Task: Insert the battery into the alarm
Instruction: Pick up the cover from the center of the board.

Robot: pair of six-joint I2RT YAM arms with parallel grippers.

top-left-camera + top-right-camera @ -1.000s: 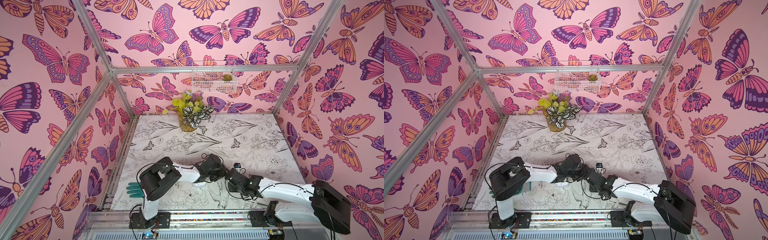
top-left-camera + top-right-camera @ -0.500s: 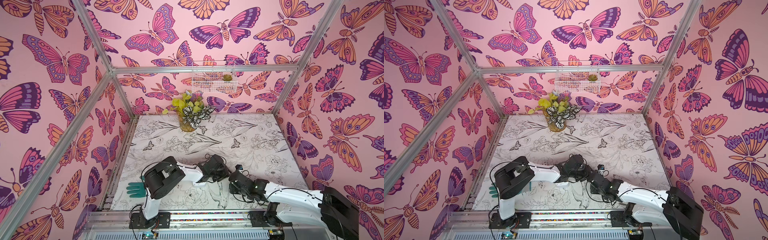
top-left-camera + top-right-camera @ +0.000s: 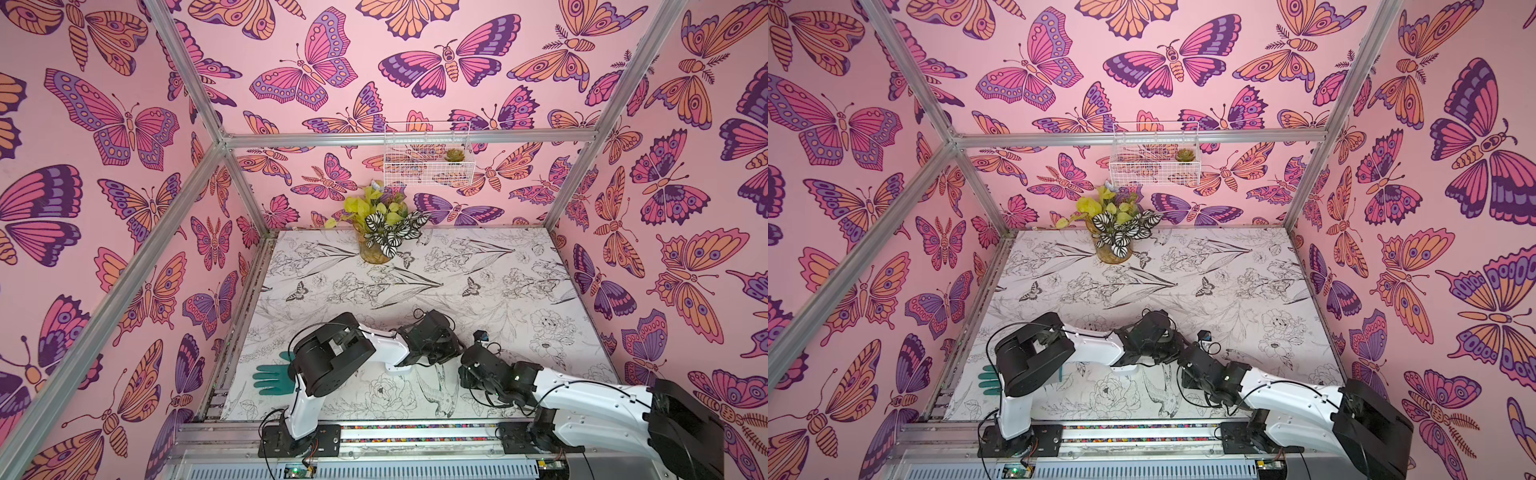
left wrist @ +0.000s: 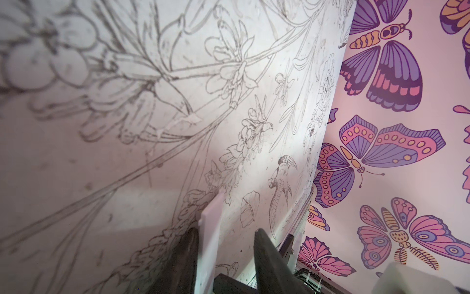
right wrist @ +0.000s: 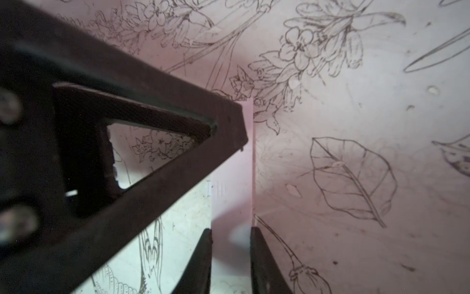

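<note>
alarm, a white slab seen edge-on, sits low mid-frame where the left arm meets the right arm, hidden in both top views; green glove lies at lower left; left gripper stands part open, one finger touching the slab, the other apart; right gripper is narrow, clamped on it

alarm btw fingers of right gripper, touching both; also btw left gripper fingers, against one, apart from other.
</note>
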